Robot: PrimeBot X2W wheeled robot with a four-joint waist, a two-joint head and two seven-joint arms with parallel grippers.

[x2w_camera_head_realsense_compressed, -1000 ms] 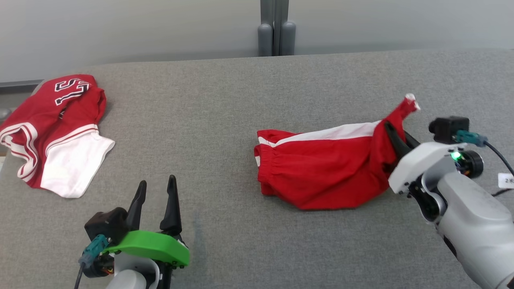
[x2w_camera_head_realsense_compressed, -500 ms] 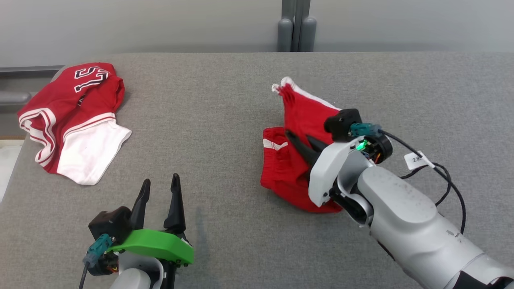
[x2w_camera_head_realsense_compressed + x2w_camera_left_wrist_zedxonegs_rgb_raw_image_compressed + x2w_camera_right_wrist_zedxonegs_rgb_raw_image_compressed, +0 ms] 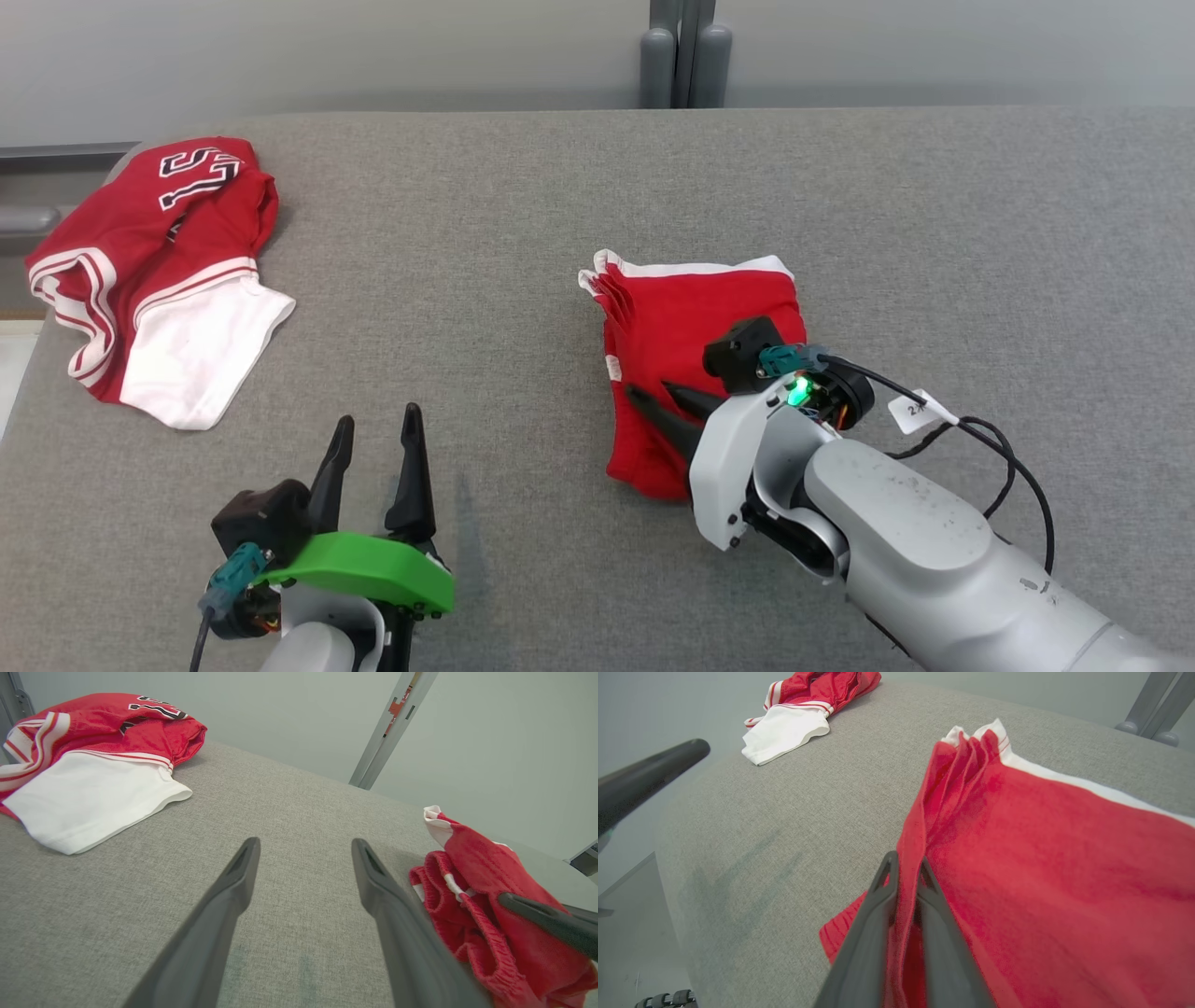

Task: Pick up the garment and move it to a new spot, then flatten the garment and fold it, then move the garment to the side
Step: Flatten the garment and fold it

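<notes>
The garment [image 3: 700, 308], red shorts with a white side stripe, lies folded over on itself at the middle of the grey table [image 3: 523, 205]. My right gripper [image 3: 658, 397] rests low on the garment's left edge. In the right wrist view its fingers [image 3: 878, 905] are nearly together with a fold of the red garment [image 3: 1041, 858] pinched between them. My left gripper [image 3: 373, 429] stands open above bare table at the lower left, holding nothing. The left wrist view shows the left gripper [image 3: 303, 847] wide open, with the garment [image 3: 486, 868] to its right.
A second red and white jersey [image 3: 149, 252] with black numerals lies crumpled at the table's far left corner. A grey post [image 3: 686, 51] stands behind the table's back edge. The right arm's cable and white tag [image 3: 920, 411] trail over the table beside the garment.
My right gripper has carried the garment's raised right end over to the left and down, folding the shorts onto themselves. The left gripper has stayed open in place. The camera has shifted slightly.
</notes>
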